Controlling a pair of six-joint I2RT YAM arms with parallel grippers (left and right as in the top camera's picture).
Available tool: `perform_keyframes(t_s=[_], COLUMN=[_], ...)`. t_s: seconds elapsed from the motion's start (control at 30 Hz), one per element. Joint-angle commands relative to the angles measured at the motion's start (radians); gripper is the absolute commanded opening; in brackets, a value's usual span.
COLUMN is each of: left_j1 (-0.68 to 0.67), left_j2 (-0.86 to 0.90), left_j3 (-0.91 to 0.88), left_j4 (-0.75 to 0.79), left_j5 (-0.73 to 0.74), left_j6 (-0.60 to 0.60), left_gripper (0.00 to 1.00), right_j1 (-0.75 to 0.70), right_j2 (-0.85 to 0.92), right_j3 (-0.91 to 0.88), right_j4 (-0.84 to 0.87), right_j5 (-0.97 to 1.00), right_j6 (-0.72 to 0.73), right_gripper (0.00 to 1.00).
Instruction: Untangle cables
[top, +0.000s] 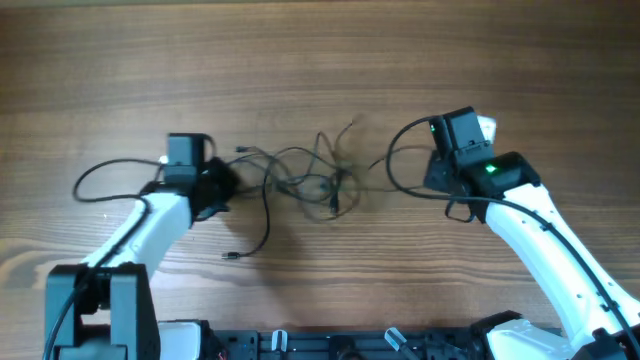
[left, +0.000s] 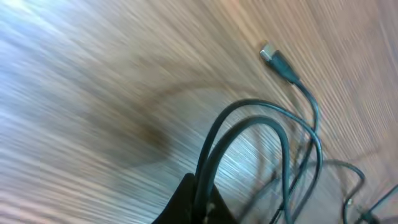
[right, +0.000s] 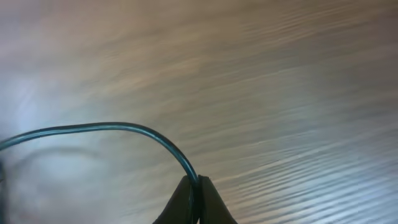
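The cables (top: 318, 180) are thin dark cords tangled in a loose bunch at the table's middle, between my two grippers. One plug end (top: 228, 257) lies toward the front, another (top: 352, 125) points to the back. My left gripper (top: 222, 186) is at the bunch's left side. In the left wrist view it (left: 202, 200) is shut on two cable strands (left: 249, 124) that loop upward, with a metallic plug (left: 268, 53) beyond. My right gripper (top: 432, 176) is at the right side. In the right wrist view it (right: 194, 185) is shut on a single cable (right: 93, 129) running left.
The wooden table (top: 320, 60) stretches bare behind the cables. Thicker black arm wires loop beside each arm, one at the left (top: 95, 178) and one at the right (top: 393, 155). The arm bases and a dark rail (top: 320, 345) line the front edge.
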Motion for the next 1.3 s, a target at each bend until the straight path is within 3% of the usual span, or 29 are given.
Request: perform_keyframes(t_s=[0.0,0.17,0.37,0.43,0.77,0.8,0.9,0.97,1.2,1.27], left_j1=[0.109,0.166,0.401,0.460,0.480,0.480,0.480,0.480,0.480,0.480], left_j2=[0.005,0.002,-0.004,-0.004,-0.002,-0.002,-0.002,-0.002,-0.002,-0.002], left_j3=[-0.003,-0.003,-0.003,-0.003,-0.003,-0.003,-0.003,-0.003,-0.003,-0.003], left_j4=[-0.008,-0.014,-0.031,-0.032,-0.033,-0.033,-0.035,-0.035,-0.051,-0.058], left_j5=[0.134,0.063,0.010,0.010,-0.042,-0.042,-0.028,-0.001,0.003,0.003], left_j6=[0.016,0.018,0.014,0.015,0.015,0.015,0.014,0.014,0.015,0.015], left_gripper=[0.04,0.04,0.04,0.04,0.04,0.04,0.04,0.04,0.04,0.04], right_j1=[-0.047,-0.203,-0.559,-0.595,-0.605,-0.603,-0.576,-0.526,-0.219,-0.170], right_j2=[-0.018,-0.016,-0.017,-0.020,-0.020,-0.020,0.014,0.060,0.281,0.341], right_j3=[0.021,0.030,0.246,0.361,0.646,0.651,0.640,0.588,0.363,0.361], right_j4=[0.037,0.035,0.038,0.044,0.129,0.117,-0.100,-0.191,-0.195,-0.204], right_j5=[0.086,0.182,-0.167,-0.153,0.185,0.135,-0.306,-0.477,-0.478,-0.478], right_j6=[0.042,0.126,-0.060,-0.062,-0.178,-0.191,-0.190,-0.190,-0.127,-0.141], right_gripper=[0.05,0.04,0.05,0.05,0.05,0.04,0.05,0.06,0.06,0.16])
